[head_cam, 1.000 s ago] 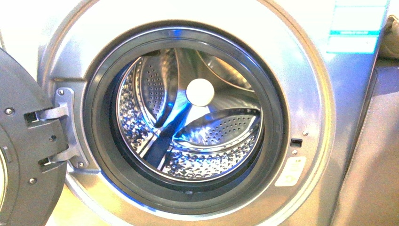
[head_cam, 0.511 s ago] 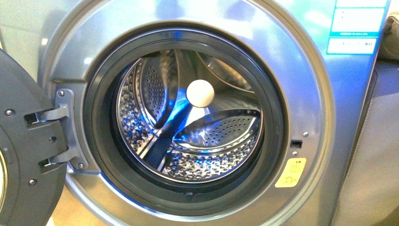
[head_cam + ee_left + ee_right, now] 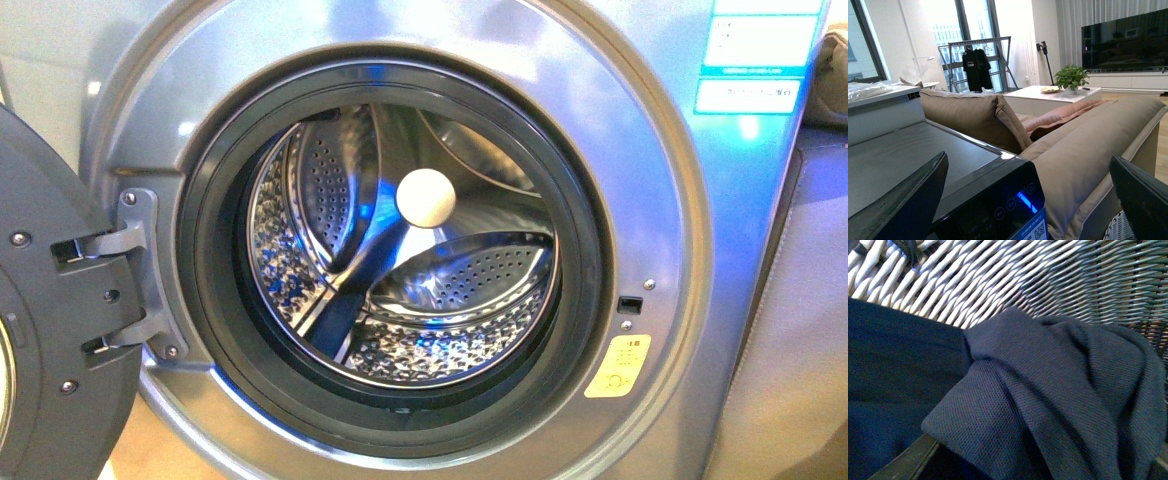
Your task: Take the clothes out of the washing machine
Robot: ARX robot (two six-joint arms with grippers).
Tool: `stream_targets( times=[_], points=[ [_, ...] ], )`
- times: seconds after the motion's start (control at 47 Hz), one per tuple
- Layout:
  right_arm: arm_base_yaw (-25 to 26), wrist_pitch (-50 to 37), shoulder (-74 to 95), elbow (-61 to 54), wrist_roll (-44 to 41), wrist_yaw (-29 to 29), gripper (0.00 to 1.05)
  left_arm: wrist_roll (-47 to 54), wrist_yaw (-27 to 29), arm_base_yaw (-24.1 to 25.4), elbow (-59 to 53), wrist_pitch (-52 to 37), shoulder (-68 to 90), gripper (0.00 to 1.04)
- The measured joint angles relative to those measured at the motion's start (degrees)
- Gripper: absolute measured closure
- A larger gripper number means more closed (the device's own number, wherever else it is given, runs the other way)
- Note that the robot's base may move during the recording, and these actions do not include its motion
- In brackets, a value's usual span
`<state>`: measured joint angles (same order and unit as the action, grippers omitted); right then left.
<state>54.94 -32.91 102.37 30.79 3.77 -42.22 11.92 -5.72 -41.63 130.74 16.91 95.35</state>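
In the front view the grey washing machine (image 3: 660,200) fills the frame. Its round door (image 3: 50,330) is swung open at the left. The perforated steel drum (image 3: 440,290) shows no clothes. Neither arm shows there. In the right wrist view the dark navy clothes (image 3: 1048,385) lie bunched against the grey-and-white woven basket (image 3: 1013,280). My right gripper (image 3: 1038,462) is open, close over the fabric, which covers most of it. My left gripper (image 3: 1028,167) is open and empty above the machine's black top panel (image 3: 993,205), where a blue light glows.
A yellow sticker (image 3: 617,366) and a blue-white label (image 3: 750,60) are on the machine's front. A tan sofa (image 3: 1083,145) stands right beside the machine. A bit of the basket (image 3: 1120,231) shows below it. A coffee table (image 3: 1048,95), TV and clothes rack stand further back.
The front view has gone from washed-out glare to normal brightness. Nothing in it has visibly moved.
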Motion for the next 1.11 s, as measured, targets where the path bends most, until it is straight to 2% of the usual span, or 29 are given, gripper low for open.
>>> stream_targets(
  times=[0.128, 0.404, 0.553, 0.702, 0.979, 1.043, 1.106],
  points=[
    [0.2, 0.1, -0.7, -1.5, -0.4, -1.0, 0.06, 0.0, 0.0, 0.0, 0.0, 0.0, 0.0, 0.07],
    [-1.9, 0.4, -10.9, -5.2, 3.0, -4.0, 0.07, 0.0, 0.0, 0.0, 0.0, 0.0, 0.0, 0.07],
    [-4.5, -2.4, -22.7, -9.4, 8.8, -5.0, 0.07, 0.0, 0.0, 0.0, 0.0, 0.0, 0.0, 0.07],
    [-11.3, -7.4, -42.9, -16.5, 13.1, -1.8, 0.07, 0.0, 0.0, 0.0, 0.0, 0.0, 0.0, 0.07],
    [-27.0, -0.7, -68.0, -23.1, 16.4, 6.1, 0.07, 0.0, 0.0, 0.0, 0.0, 0.0, 0.0, 0.07],
    [-29.3, -0.5, -70.6, -23.8, 16.2, 6.5, 0.08, 0.0, 0.0, 0.0, 0.0, 0.0, 0.0, 0.07],
    [-32.1, 7.1, -73.7, -22.7, 11.7, 14.6, 0.16, 0.0, 0.0, 0.0, 0.0, 0.0, 0.0, 0.07]
  ],
)
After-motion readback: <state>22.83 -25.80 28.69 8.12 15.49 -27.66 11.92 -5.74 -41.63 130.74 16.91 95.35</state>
